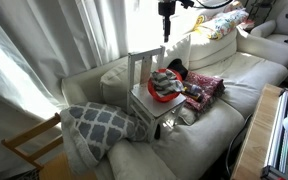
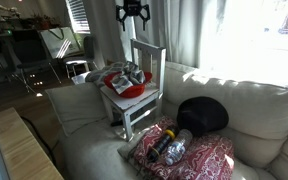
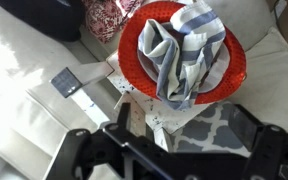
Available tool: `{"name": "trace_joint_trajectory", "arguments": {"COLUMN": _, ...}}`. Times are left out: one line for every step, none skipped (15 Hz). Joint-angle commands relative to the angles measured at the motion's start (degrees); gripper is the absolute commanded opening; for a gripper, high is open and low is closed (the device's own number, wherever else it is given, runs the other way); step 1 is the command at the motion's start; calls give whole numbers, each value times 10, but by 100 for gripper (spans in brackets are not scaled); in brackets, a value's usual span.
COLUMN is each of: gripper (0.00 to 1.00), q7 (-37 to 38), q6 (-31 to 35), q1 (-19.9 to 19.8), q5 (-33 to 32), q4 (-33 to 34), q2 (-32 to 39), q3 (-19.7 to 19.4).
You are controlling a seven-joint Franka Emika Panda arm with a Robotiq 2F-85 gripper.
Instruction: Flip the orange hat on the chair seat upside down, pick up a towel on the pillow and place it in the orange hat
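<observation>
The orange hat [image 1: 156, 97] [image 2: 130, 92] [image 3: 134, 55] lies brim-up on the seat of a small white chair [image 1: 141, 68] [image 2: 150, 62] that stands on the sofa. A grey-and-white striped towel [image 1: 165, 81] [image 2: 120, 78] [image 3: 184, 50] sits crumpled inside the hat. My gripper [image 1: 166, 20] [image 2: 131, 14] hangs high above the chair, well clear of the hat. In the wrist view the gripper [image 3: 179, 150] is open and empty, with its dark fingers spread at the bottom of the frame.
A grey patterned pillow [image 1: 99, 125] [image 3: 216, 125] lies next to the chair. A red floral pillow [image 1: 206, 85] [image 2: 199, 158] with a dark object [image 2: 172, 147] on it lies on the other side. A black hat [image 2: 202, 115] leans on the sofa back. Curtains hang behind.
</observation>
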Motion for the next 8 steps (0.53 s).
{"name": "trace_joint_trajectory", "arguments": {"gripper": 100, "q7": -12, "q6": 42, "q1": -13, "q5": 31, "q4": -95, "q2": -103, "q3": -12}}
{"name": "trace_joint_trajectory", "arguments": {"gripper": 100, "q7": -11, "q6": 48, "q1": -14, "q5": 36, "q4": -112, "q2": -126, "q3": -18}}
{"name": "trace_joint_trajectory", "arguments": {"gripper": 100, "q7": -11, "q6": 50, "q1": -13, "q5": 43, "q4": -127, "q2": -146, "q3": -23}}
{"name": "trace_joint_trajectory", "arguments": {"gripper": 100, "q7": -11, "q6": 51, "q1": -12, "q5": 49, "q4": -141, "q2": -165, "q3": -28}}
{"name": "trace_joint_trajectory", "arguments": {"gripper": 100, "q7": -14, "q6": 56, "q1": -10, "q5": 58, "q4": -158, "q2": -184, "q3": -33}}
{"name": "trace_joint_trajectory", "arguments": {"gripper": 100, "q7": -15, "q6": 56, "q1": -8, "q5": 65, "q4": -169, "q2": -200, "q3": -38}}
{"name": "trace_joint_trajectory", "arguments": {"gripper": 100, "q7": -19, "q6": 55, "q1": -6, "q5": 76, "q4": -184, "q2": -217, "q3": -42}}
{"name": "trace_joint_trajectory", "arguments": {"gripper": 100, "q7": -22, "q6": 50, "q1": -3, "q5": 83, "q4": -193, "q2": -230, "q3": -47}}
